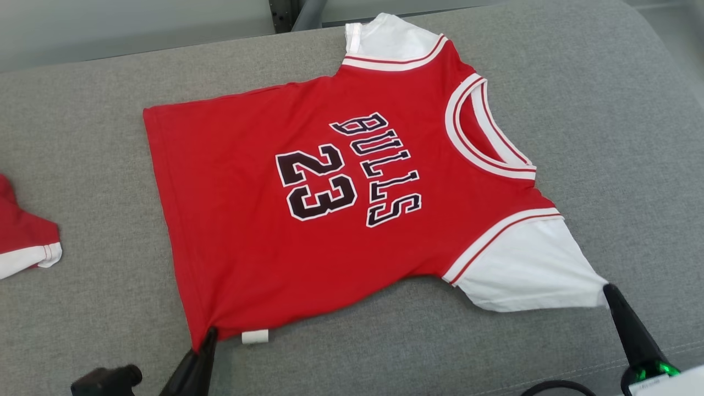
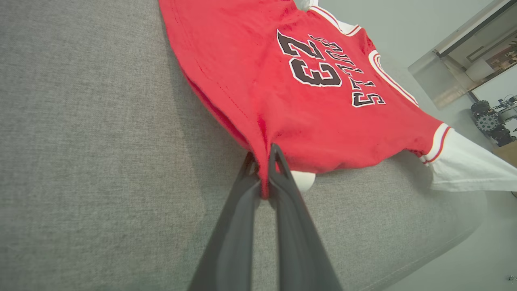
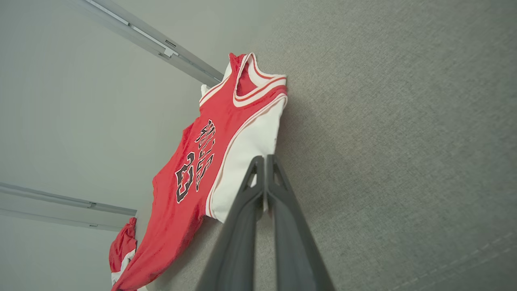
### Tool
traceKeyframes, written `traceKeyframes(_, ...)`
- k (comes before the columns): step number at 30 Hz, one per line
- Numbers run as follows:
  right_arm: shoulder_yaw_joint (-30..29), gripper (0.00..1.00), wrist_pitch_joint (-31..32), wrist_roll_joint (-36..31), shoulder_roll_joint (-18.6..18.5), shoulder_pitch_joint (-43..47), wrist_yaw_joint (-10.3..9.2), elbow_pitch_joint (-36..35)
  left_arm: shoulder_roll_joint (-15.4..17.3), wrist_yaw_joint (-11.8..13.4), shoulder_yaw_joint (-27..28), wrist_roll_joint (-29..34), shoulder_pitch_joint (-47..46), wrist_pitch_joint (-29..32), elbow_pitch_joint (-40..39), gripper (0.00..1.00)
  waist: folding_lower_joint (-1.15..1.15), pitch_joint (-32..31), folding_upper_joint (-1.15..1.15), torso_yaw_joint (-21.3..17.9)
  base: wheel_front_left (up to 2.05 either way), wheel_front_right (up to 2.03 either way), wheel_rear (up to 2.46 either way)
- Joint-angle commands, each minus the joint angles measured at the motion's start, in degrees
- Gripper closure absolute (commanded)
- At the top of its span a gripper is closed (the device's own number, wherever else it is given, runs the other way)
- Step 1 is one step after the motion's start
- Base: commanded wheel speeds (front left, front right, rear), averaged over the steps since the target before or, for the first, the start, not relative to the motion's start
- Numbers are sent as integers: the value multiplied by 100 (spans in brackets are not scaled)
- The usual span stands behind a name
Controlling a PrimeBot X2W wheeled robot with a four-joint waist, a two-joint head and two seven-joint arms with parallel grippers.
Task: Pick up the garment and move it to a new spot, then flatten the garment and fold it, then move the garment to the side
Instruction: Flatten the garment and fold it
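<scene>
The garment (image 1: 242, 220) is a red jersey with white sleeves and black "BULLS 23" lettering, spread face up on the grey cushion (image 1: 82, 137), neck toward the right. My left gripper (image 1: 210, 333) is shut on the near hem corner beside the small white label (image 1: 254, 336); the left wrist view shows red cloth (image 2: 282, 101) pinched in the left gripper (image 2: 263, 155). My right gripper (image 1: 609, 290) is shut on the tip of the near white sleeve (image 1: 528, 269), and the right wrist view shows that sleeve (image 3: 250, 141) clamped in the right gripper (image 3: 265, 159).
A second red and white piece of clothing (image 1: 25, 236) lies at the cushion's left edge. The cushion's far edge (image 1: 165, 49) meets a pale wall. Bare grey fabric (image 1: 605, 110) lies to the right of the jersey.
</scene>
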Motion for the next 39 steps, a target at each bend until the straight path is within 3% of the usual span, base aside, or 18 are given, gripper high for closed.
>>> traceKeyframes(1,33,100,-60,43,-45,-444,1,94,91,92,70,-6,-312,182,-56,100,1,143,67,-12,0,0,0)
traceKeyframes(13,220,100,262,-239,-188,-3072,1,1289,294,377,179,-84,-2054,1529,260,100,1,519,67,257,0,0,0)
traceKeyframes(26,544,100,427,-1228,-136,-4746,2,3361,-354,129,-387,-42,-3673,2504,1895,100,1,628,67,620,0,0,0)
traceKeyframes(27,569,100,333,-1359,-100,-4834,2,3509,-394,145,-405,-29,-3733,2520,2030,94,1,632,67,614,0,0,0)
traceKeyframes(28,584,100,230,-1495,-77,-4920,2,3628,-453,144,-417,-77,-3753,2537,2130,70,1,634,67,602,0,0,0)
traceKeyframes(29,616,64,137,-1603,-52,-4999,2,3739,-493,114,-428,-108,-3777,2544,2197,0,1,635,67,589,0,0,0)
traceKeyframes(30,660,0,52,-1718,-32,-5062,2,3826,-493,72,-456,-75,-3817,2554,2252,0,1,632,67,577,0,0,0)
traceKeyframes(34,669,0,-388,-2138,-12,-5221,2,4060,-474,134,-413,20,-3808,2349,2348,0,1,584,67,512,0,0,0)
traceKeyframes(39,743,0,-727,-2637,-170,-4920,1,3676,-223,310,-352,205,-3269,2013,1921,0,1,398,67,382,0,0,0)
